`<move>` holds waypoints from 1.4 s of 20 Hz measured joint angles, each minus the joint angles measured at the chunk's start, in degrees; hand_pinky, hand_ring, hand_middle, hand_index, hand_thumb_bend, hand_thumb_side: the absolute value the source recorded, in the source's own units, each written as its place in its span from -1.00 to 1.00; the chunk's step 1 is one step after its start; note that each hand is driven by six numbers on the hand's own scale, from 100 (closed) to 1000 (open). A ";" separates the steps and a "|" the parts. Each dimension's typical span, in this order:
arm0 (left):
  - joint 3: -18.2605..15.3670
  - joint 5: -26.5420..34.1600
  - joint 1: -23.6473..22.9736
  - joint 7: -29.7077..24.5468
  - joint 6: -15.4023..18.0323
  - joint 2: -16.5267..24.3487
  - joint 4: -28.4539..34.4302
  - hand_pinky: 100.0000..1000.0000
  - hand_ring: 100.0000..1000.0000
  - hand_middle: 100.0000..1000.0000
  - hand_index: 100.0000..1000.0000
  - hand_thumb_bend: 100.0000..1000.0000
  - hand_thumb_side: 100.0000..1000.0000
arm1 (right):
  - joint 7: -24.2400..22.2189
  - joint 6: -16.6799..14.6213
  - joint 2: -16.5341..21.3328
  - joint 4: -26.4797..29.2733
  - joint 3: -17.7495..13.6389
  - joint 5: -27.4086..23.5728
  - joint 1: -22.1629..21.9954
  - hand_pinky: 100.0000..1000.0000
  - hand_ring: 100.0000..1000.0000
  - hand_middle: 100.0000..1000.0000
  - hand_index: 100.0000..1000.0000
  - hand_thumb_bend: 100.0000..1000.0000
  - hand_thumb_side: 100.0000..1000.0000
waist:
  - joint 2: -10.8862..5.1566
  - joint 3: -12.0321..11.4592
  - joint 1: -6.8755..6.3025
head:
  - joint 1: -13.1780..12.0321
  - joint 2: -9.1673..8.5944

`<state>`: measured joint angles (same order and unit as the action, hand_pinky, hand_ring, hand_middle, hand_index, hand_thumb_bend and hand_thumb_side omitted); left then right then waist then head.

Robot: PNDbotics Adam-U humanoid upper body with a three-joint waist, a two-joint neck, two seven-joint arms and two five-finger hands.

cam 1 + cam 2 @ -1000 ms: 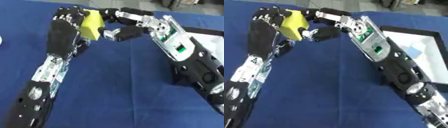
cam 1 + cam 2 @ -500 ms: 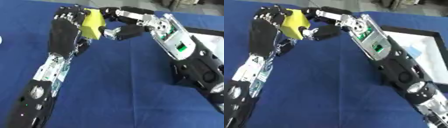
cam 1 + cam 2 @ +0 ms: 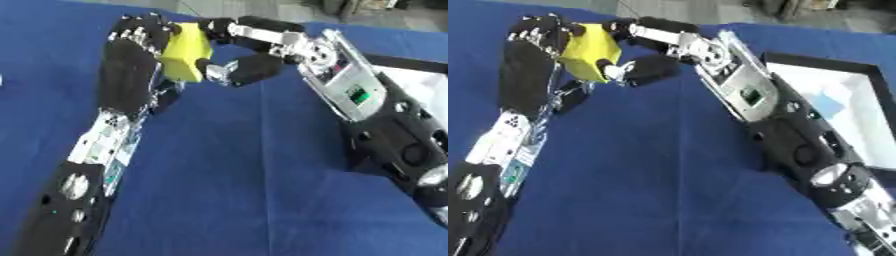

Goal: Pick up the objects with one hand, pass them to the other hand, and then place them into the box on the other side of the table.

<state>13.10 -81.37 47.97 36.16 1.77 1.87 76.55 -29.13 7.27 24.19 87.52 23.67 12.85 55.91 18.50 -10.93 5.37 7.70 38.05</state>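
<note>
A blue tabletop (image 3: 245, 190) is filling the scene, and two black and silver robot arms are rising across it to meet near its far edge. A white box with a black rim (image 3: 866, 120) is sitting on the tabletop at the right side, beside the right forearm and well apart from the meeting point.

Everything here is placed relative to the yellow block (image 3: 186, 57), which is being held up above the tabletop between the two hands. The left hand (image 3: 133, 60) is lying against the block's left side, with its fingers curling over the block's upper edge. The right hand (image 3: 249, 55) is closing in from the block's right, its fingers reaching over the top and its thumb pressing in at the lower right corner, so both hands are gripping the block at once.

The block's long side is running roughly upright, tilting slightly. The box is lying down and to the right of the block, on the right hand's side, so the right hand is the nearer one for carrying it there.
</note>
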 measured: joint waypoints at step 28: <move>0.07 1.27 0.48 2.77 2.21 -0.94 0.26 0.10 -0.27 -0.82 -0.85 0.12 -1.00 | 0.67 -1.36 -0.76 -1.00 0.08 1.70 0.37 1.00 1.00 1.00 1.00 -1.00 -0.13 | 0.30 0.56 0.06 | -0.03 -0.97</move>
<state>13.16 -80.11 48.45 38.93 3.99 0.93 76.81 -28.47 5.91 23.44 86.52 23.76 14.55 56.28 18.80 -10.37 5.43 7.67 37.09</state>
